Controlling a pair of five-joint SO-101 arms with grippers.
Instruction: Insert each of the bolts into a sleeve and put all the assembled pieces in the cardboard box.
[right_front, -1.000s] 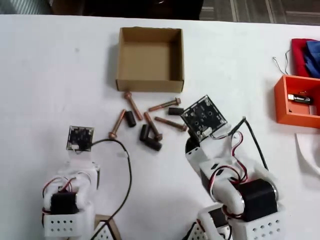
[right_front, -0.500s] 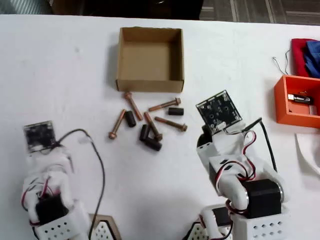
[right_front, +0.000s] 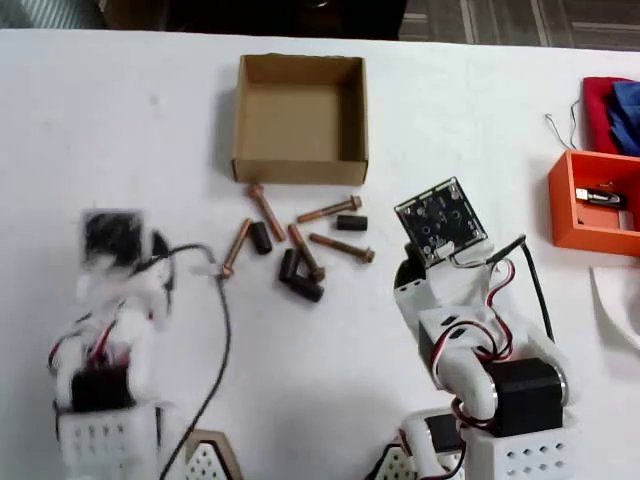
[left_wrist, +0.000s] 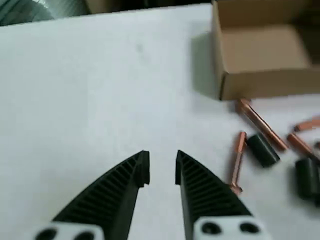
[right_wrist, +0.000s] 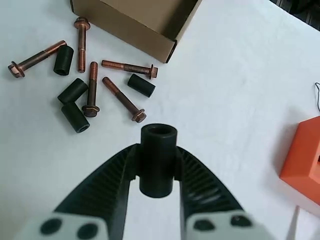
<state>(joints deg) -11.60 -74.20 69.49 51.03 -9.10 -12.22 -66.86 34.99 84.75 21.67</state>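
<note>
Black sleeve (right_wrist: 159, 167) is clamped upright between the jaws of the right pincer (right_wrist: 157, 150), open bore toward the wrist camera. That arm sits at lower right of the high view, apart from the pile. Left pincer (left_wrist: 162, 169): jaws parted by a narrow gap, nothing between them, over bare white counter (right_front: 120, 120) at the left of the high view.

Loose parts lie at the centre of the high view, just below the cardboard box (right_front: 300, 170), which holds nothing. Count: five copper-coloured bolts (right_front: 342, 247), four loose sleeves (right_front: 306, 289). No bolt is seated in a sleeve yet.

Risks from here, as I judge them:
1. The pile is tight. Some bolts touch or lie just beside sleeves, so a grab at one may shove its neighbours or catch two pieces.
2. The left arm's cable (right_front: 222, 310) passes close to the leftmost bolt's head; a sweep could drag that bolt.
3. The held sleeve is gripped on a smooth round wall. An off-axis push from a bolt could tilt it or squeeze it out.
4. A bolt lifted from flat must line up with the bore, or it jams at the rim.
</note>
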